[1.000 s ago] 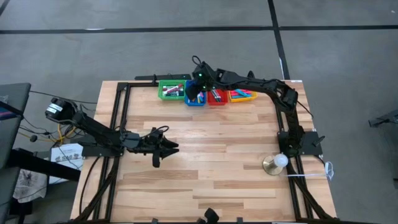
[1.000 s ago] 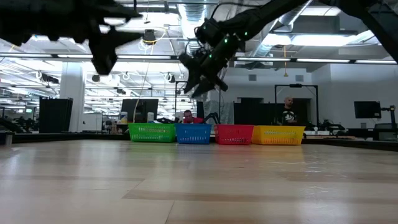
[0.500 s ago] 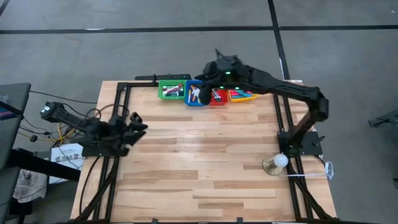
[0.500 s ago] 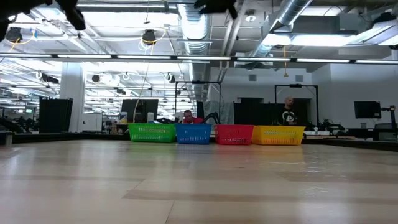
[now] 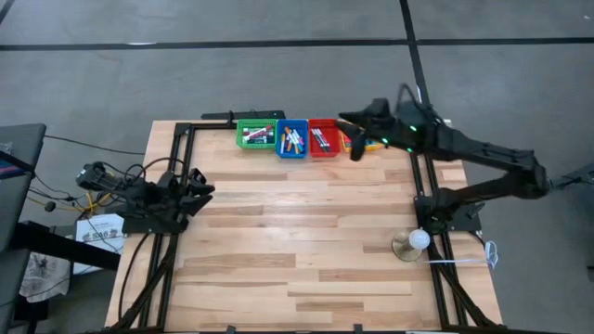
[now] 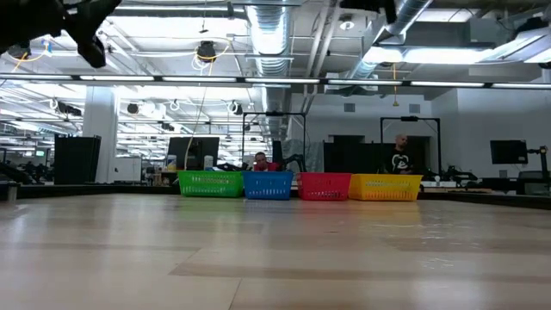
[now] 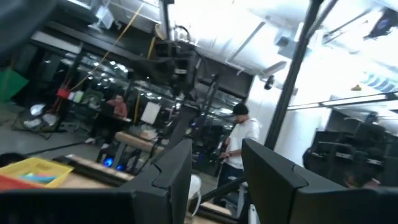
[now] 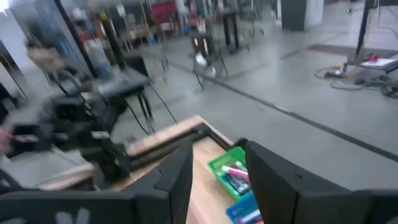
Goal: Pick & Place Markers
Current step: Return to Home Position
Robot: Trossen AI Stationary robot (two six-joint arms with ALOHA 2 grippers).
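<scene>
The right gripper (image 5: 356, 141), fingers apart and empty, had swung from the blue plastic bin (image 6: 268, 186) to over the yellow plastic bin (image 6: 385, 186). The left gripper (image 5: 197, 182), also spread and empty, had tucked back leftward. The short coloured markers (image 5: 293, 140) lay in the bins, so sorting looked done.

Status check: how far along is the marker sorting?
Done: the markers lie in the bins, and none shows on the table. In hand: nothing. The left gripper, at the table's left edge, and the right gripper, over the yellow bin, are both open and empty. Left: probably just parking both arms.
</scene>
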